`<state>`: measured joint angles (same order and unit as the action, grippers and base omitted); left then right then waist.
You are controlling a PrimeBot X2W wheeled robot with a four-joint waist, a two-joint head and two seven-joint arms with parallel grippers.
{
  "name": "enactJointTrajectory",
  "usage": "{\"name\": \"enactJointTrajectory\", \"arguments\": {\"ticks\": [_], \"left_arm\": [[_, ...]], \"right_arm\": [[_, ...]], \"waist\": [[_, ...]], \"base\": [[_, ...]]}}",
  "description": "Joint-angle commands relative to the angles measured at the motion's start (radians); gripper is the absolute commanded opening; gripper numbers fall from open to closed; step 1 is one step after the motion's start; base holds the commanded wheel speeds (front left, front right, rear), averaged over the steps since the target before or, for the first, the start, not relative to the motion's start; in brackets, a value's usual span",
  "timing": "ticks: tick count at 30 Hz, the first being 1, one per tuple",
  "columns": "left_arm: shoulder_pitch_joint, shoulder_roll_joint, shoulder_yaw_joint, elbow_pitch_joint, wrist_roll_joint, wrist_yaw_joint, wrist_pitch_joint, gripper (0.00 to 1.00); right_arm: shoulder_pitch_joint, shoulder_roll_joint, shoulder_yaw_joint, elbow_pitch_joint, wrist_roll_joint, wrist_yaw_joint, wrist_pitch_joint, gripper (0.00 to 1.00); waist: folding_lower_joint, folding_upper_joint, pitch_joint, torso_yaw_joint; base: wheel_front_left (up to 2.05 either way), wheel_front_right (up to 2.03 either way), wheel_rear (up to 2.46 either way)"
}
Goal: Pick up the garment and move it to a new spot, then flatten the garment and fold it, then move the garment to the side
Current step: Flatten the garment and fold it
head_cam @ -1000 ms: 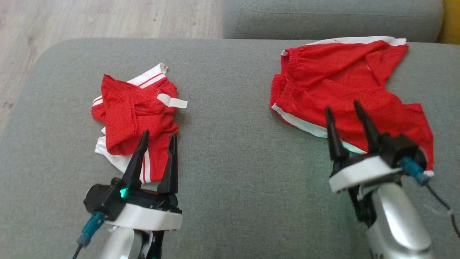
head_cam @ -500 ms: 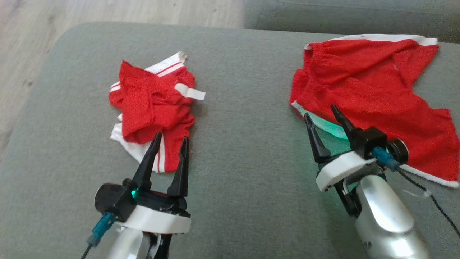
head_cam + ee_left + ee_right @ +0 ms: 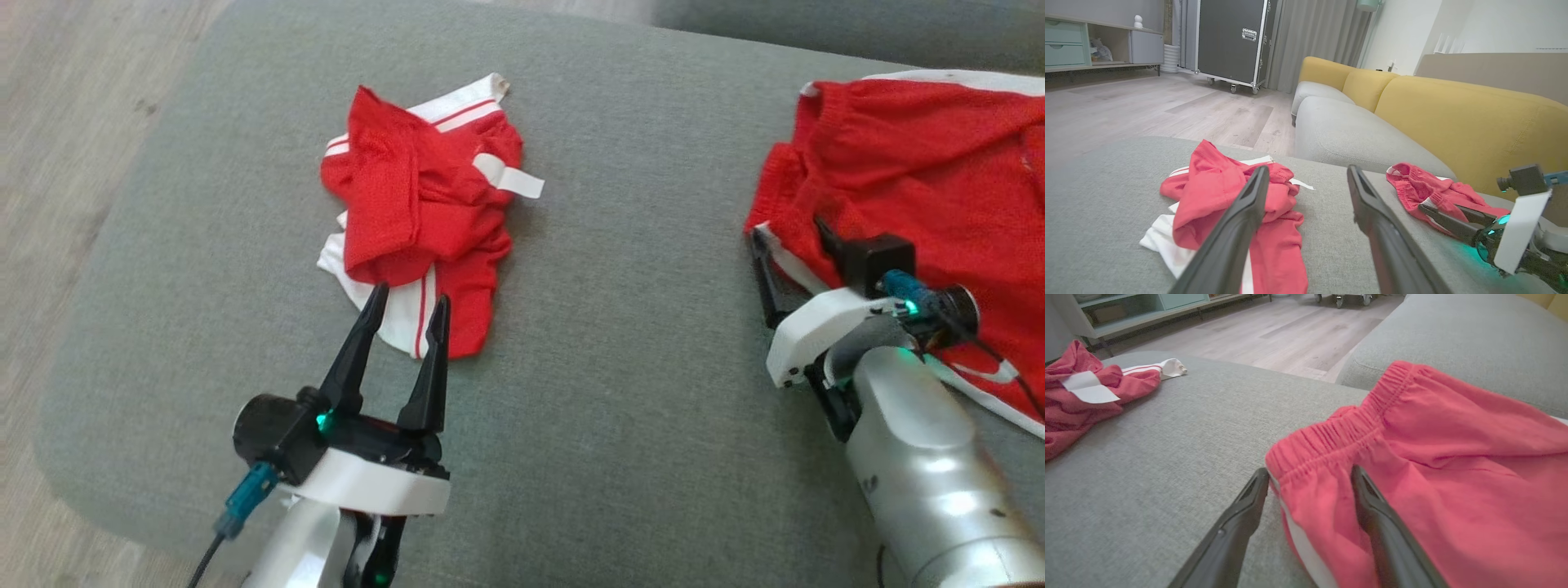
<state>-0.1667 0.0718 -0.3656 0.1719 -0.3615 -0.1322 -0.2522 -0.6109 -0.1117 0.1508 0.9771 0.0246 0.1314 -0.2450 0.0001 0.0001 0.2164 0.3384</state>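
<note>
My left hand (image 3: 411,294) hovers low at my lower left, its two dark fingers (image 3: 355,349) spread wide and pointing forward. My right hand (image 3: 788,230) reaches further ahead, tipped downward and rolled a little, its jaws equally wide. Its silver forearm (image 3: 922,457) slants in from the lower right corner.

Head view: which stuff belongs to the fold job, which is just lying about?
Job:
- spread red shorts, right gripper open astride their waistband edge
- crumpled red garment, left gripper open, pointing at it; which one is the target is unclear
- grey cushion under both

Lying about:
- yellow sofa
- black wheeled case
- shelf unit
</note>
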Motion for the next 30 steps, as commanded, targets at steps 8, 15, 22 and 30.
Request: {"name": "enactJointTrajectory", "arguments": {"ticks": [8, 15, 22, 30], "left_arm": [[-0.058, -0.006, 0.022, -0.025, -0.004, 0.002, -0.01, 1.0], [-0.058, -0.009, 0.028, -0.019, -0.001, 0.002, -0.01, 1.0], [-0.048, -0.008, 0.037, -0.014, 0.007, 0.002, -0.01, 1.0], [-0.024, -0.002, 0.049, -0.01, 0.015, 0.002, -0.01, 1.0]], "right_arm": [[-0.082, 0.014, 0.009, 0.1, 0.016, -0.001, -0.006, 0.94], [-0.092, 0.044, 0.092, 0.117, 0.119, -0.001, -0.013, 0.0], [-0.052, 0.057, 0.303, 0.053, 0.298, -0.001, -0.009, 0.0], [0.011, 0.037, 0.562, -0.092, 0.543, -0.001, 0.057, 0.0]], "waist": [[-0.0001, -0.0001, 0.021, 0.019], [-0.0001, -0.0001, 0.008, -0.004], [-0.0001, -0.0001, -0.025, -0.032], [-0.0001, -0.0001, -0.076, -0.059]], "base": [[0.0, 0.0, 0.0], [0.0, 0.0, 0.0], [0.0, 0.0, 0.0], [0.0, 0.0, 0.0]]}}
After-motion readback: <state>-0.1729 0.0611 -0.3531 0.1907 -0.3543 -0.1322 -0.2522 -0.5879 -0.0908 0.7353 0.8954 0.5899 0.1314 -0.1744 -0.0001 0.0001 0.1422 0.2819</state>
